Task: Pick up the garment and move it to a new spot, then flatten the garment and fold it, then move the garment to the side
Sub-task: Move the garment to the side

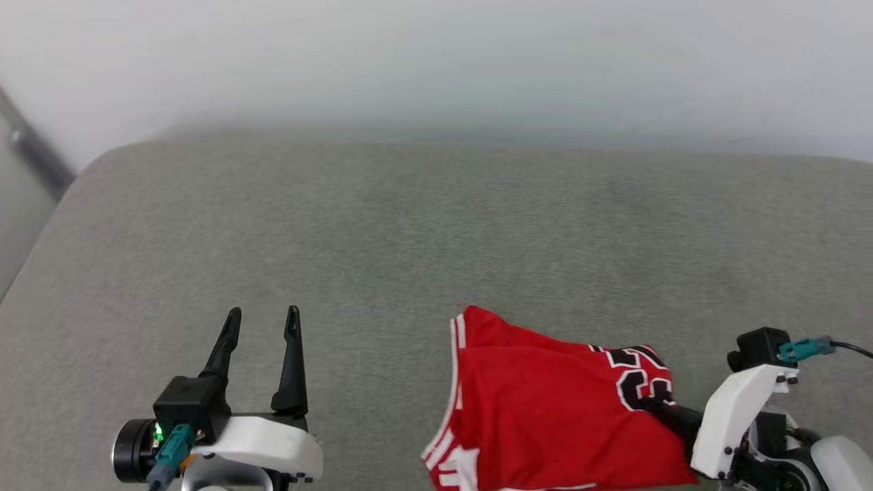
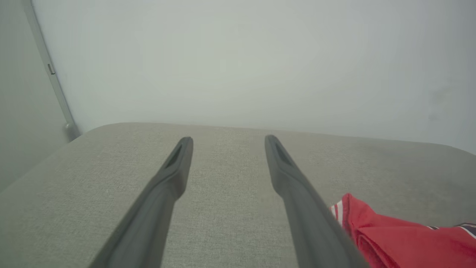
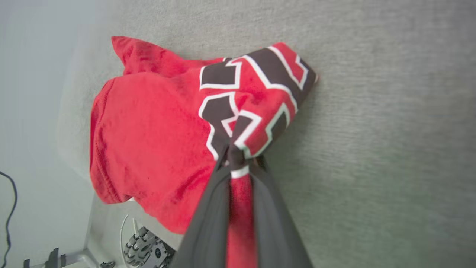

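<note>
**Fingers (image 3: pixel 208 216) pinched on the red basketball T-shirt (image 3: pixel 148 130)**

You have the right gripper (image 3: pixel 238 158) clamped on a bunch of cloth at the black, white-outlined number print. The T-shirt lies crumpled at the near right of the grey cushion (image 1: pixel 409 225), with its striped trim toward the middle. Your left gripper (image 1: pixel 263 320) has its fingers spread wide over bare cushion, well apart from the shirt

Sole marking: black block characters (image 1: pixel 634 395) with white outline on the red garment (image 1: pixel 545 409), at its right end in the head view. Folds crumple them. They look like numerals, but no digit reads with certainty. In the right wrist view the print is bunched and illegible.
</note>
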Robot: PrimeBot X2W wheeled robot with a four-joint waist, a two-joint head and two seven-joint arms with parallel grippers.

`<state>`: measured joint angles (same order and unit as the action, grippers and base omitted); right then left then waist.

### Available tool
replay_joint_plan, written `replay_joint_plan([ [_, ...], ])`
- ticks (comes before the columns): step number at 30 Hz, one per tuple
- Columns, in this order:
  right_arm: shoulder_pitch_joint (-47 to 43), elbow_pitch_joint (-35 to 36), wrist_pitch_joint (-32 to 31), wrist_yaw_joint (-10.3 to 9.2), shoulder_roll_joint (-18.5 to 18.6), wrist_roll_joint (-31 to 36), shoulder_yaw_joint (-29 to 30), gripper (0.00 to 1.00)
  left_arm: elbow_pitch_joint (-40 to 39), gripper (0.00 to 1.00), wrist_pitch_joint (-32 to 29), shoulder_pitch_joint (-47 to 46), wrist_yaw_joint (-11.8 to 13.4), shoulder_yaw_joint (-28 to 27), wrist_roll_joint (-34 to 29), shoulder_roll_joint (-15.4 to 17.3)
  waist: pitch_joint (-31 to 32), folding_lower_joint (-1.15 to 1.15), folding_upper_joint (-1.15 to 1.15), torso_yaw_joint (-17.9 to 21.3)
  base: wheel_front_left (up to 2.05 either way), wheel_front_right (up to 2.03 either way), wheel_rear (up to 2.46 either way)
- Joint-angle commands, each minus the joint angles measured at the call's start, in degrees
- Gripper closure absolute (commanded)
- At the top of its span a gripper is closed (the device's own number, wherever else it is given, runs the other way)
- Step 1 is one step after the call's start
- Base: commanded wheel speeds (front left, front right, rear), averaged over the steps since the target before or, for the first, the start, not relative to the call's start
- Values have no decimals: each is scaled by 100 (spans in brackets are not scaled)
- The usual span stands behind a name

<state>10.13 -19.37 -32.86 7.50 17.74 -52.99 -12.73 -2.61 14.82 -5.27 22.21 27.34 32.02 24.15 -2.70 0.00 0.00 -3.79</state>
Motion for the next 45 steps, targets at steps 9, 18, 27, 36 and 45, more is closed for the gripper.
replay_joint_plan([
  [9,560,-378,208,-2,345,1600,-220,100,-179,0,24,108,18,-36,-6,-17,48,0,0,1374,0,0,0],
  [18,1688,-641,722,-3,390,2491,-486,100,-390,0,-81,-439,-57,56,-245,75,-761,0,0,2609,0,0,0],
  [27,2917,-1503,1754,-3,853,2903,145,100,-611,0,-480,-1433,-264,304,-647,179,-1897,0,0,2897,0,0,0],
  [36,3672,-2500,2732,-3,943,2981,845,100,-713,0,-739,-2341,-392,430,-969,166,-2810,0,0,2685,0,0,0],
  [45,3970,-3905,3592,-4,807,3351,1345,0,-707,0,-850,-2448,-333,397,-1031,297,-2949,0,0,2623,0,0,0],
])
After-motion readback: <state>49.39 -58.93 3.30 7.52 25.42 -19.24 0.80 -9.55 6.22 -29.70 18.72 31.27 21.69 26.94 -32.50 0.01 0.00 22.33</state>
